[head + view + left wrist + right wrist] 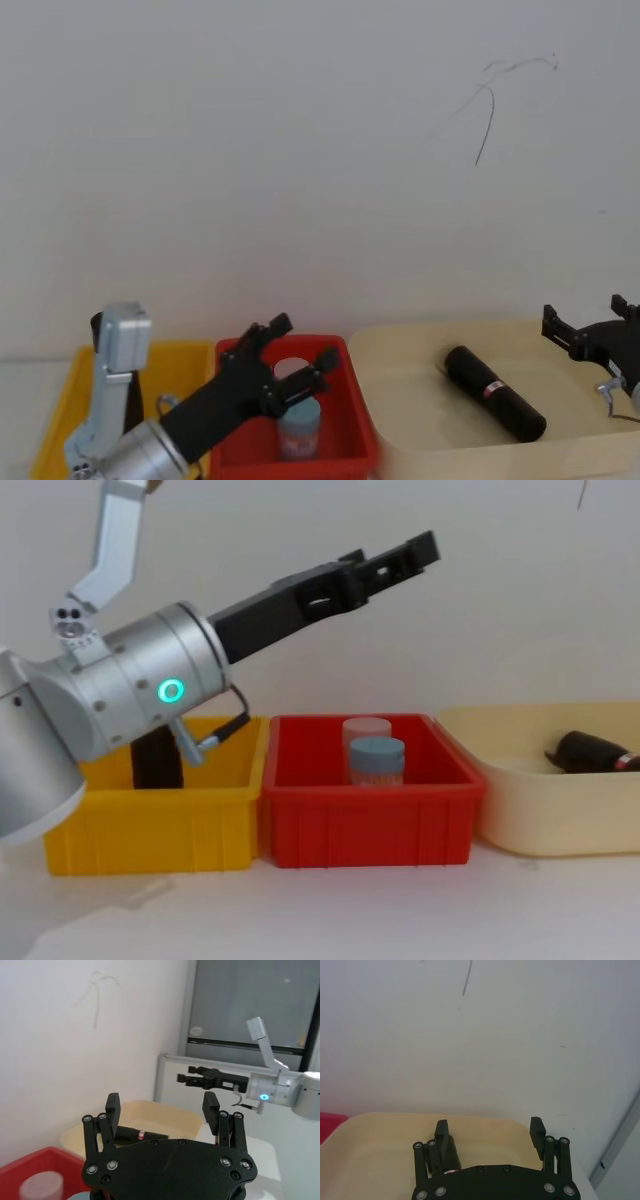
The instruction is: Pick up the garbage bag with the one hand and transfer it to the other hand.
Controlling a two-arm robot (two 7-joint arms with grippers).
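Garbage bag (pixel 495 392) observed untouched in cream tub (pixel 410 400); left tool (pixel 303 343) noted at 9 o'clock, right tool (pixel 586 316) at 2 o'clock, both spread, empty.

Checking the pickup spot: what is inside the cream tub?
A black garbage bag roll with a red-and-white label lies on the tub floor. In the chest view the tub's near wall hides the roll's lower side.

A robot lab: bare white wall (pixel 300 150), white worktop (pixel 330 910) with yellow bin (pixel 150 825), red bin (pixel 365 820), cream tub (pixel 540 820).
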